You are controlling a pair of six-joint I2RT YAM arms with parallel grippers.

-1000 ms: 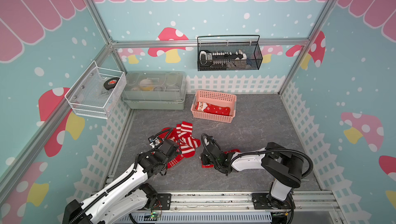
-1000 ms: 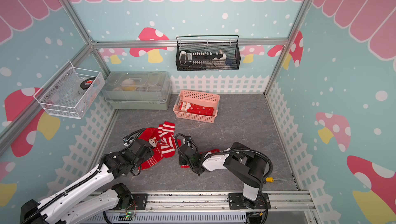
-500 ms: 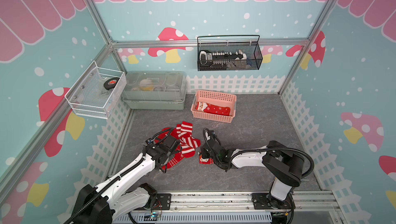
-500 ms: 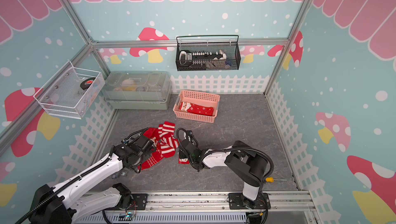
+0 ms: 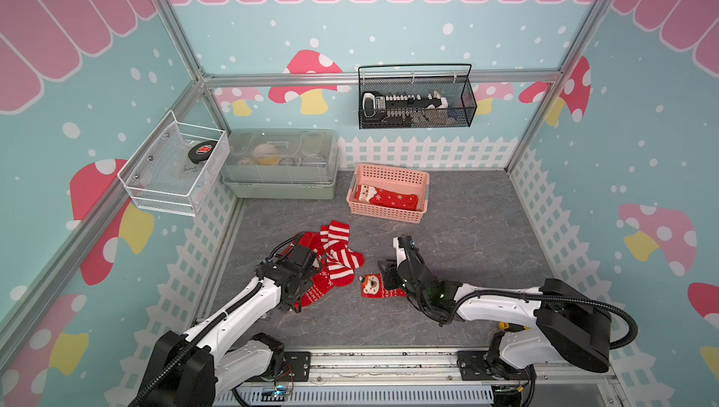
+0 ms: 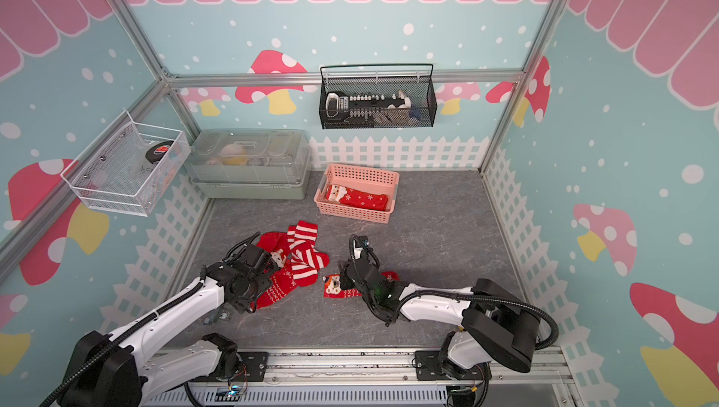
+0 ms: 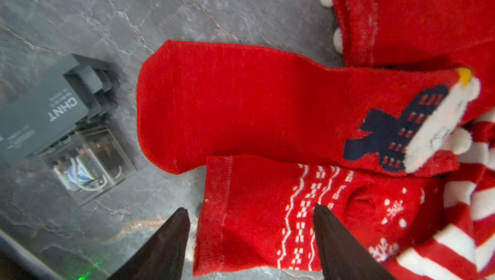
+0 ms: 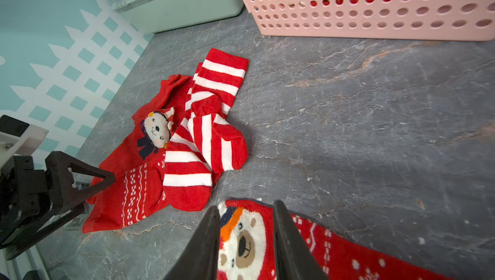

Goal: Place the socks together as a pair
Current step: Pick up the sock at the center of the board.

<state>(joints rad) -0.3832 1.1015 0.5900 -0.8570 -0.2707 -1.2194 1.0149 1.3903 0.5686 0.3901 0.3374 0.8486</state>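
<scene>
The socks (image 5: 335, 265), soft, light and limp, lay heaped on the grey table (image 5: 467, 237); a cuff looked the best hold. The left claw (image 7: 250, 209) gaped wide astride the snowflake sock (image 7: 267, 219), gripping nothing. The right claw (image 8: 246, 205), narrowly parted, straddled the bear sock (image 5: 369, 286) at the heap's three o'clock. Walls stood close, with the basket (image 5: 385, 212) at twelve.

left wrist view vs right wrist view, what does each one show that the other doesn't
Only the left wrist view plainly shows the grey block with a clear case and printed label. Only the right wrist view shows the pink perforated plastic basket, the pale green box and the red sock with a bear face between the fingers of the right gripper. Both show the red sock with a white plush face, the red sock with white knitted bands and the red-and-white striped socks.
</scene>
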